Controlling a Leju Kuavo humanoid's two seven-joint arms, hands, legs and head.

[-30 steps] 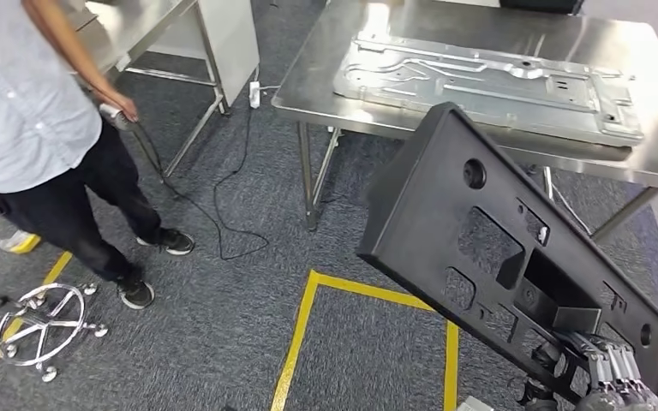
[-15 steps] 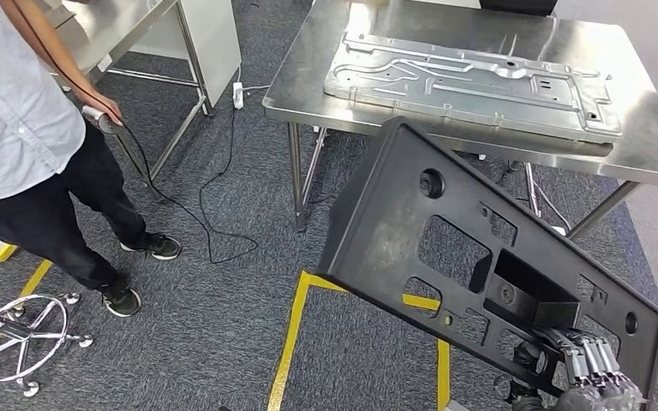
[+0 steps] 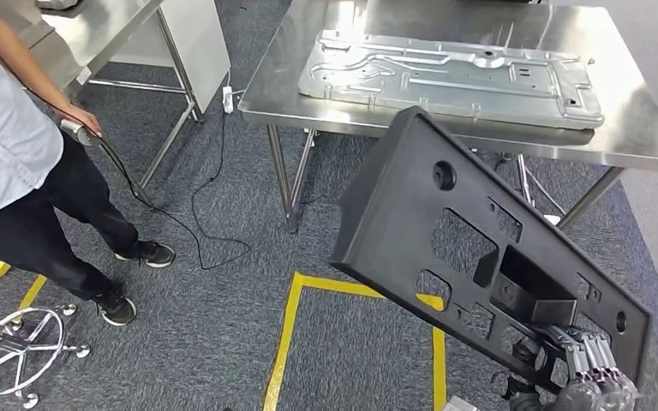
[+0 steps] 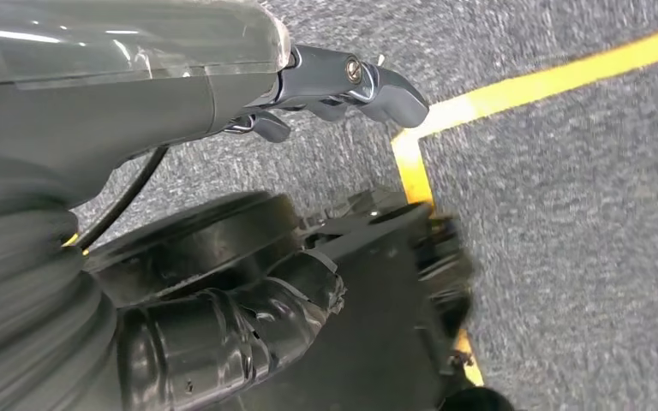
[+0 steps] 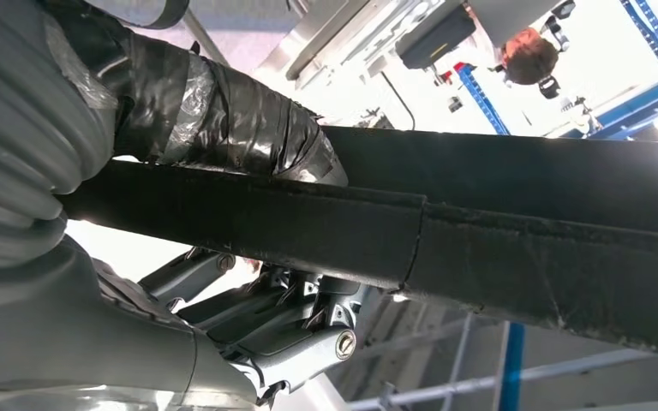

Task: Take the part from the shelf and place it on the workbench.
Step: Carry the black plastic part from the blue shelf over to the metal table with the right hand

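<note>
Head view: right hand (image 3: 587, 377) is gripping the black part (image 3: 480, 257) at its near corner; its long axis is slanting toward the workbench (image 3: 643, 137) ahead.

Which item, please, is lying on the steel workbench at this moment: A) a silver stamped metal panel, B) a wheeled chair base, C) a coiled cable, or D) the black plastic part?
A: the silver stamped metal panel lies flat on the workbench, while the black part is held by the right hand above the floor.

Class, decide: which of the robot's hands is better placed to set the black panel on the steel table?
Right. The right hand already grips the black panel; the steel table lies ahead.
</note>
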